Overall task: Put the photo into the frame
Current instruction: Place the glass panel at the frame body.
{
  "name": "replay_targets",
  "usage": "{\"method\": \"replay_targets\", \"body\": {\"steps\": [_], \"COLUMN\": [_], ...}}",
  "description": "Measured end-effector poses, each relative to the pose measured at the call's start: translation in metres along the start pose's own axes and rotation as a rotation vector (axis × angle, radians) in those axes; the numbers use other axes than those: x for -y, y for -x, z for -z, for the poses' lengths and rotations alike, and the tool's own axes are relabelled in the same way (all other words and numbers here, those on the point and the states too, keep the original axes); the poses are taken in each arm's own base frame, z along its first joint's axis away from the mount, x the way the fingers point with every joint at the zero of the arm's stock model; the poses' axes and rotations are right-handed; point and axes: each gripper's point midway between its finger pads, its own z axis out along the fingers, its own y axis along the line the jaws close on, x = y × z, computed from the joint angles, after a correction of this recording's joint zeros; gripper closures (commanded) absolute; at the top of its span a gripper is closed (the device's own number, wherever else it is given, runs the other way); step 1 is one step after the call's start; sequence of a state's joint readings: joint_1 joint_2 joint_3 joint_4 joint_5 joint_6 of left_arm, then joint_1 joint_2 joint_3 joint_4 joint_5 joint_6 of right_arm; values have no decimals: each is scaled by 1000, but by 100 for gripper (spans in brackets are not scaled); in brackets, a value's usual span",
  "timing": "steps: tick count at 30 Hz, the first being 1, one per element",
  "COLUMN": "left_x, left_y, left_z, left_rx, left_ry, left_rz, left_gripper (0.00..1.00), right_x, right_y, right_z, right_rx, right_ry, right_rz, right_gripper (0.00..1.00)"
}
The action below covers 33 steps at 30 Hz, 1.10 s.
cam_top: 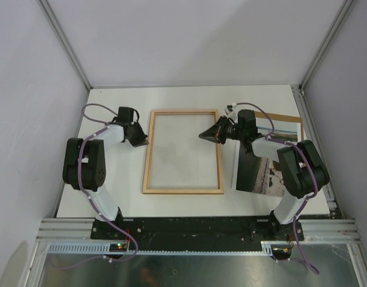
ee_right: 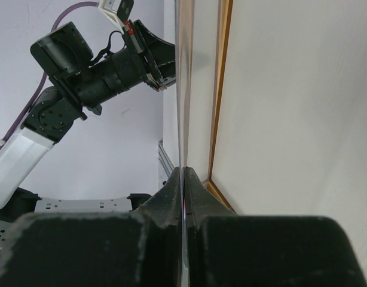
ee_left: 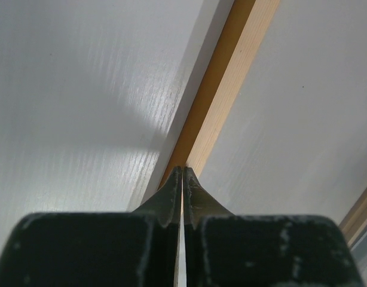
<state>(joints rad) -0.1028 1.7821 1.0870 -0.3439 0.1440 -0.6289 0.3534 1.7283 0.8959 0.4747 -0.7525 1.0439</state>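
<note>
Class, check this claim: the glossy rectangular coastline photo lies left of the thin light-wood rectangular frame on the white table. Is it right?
No. The glossy coastline photo lies right of the light-wood frame, not left; the top external view shows it.

The top view sits high above and behind the arms and looks down on the whole worktop. The bases are at 6 o'clock and the back wall at 12, and the frame lies in the middle. The left wrist view is very near. It looks out over the left claw at 6 o'clock, along one frame rail running off toward 1 o'clock. The right wrist view is equally near. It looks over the right claw and along another rail toward 12, across to the left arm at 10 o'clock. All three views share the frame, and the top and right wrist views also share the left arm.
</note>
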Motion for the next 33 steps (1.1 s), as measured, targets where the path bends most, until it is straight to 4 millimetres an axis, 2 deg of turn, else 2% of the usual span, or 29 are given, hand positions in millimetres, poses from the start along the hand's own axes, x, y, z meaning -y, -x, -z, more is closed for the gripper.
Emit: {"method": "replay_targets", "body": {"steps": [16,33], "left_x": [-10,-10], "left_y": [-31,-31], "left_z": [16,16], "left_rx": [-31,-34], "left_ry": [-8,-8], "left_rz": [0,-7], "left_gripper": [92,94], "right_x": [-15,-17], "right_y": [0,-1], "right_z": [1,4], "right_rx": [-11,-11], "right_ry": [60,50], "right_rz": [10,9], "right_gripper": [100,100]}}
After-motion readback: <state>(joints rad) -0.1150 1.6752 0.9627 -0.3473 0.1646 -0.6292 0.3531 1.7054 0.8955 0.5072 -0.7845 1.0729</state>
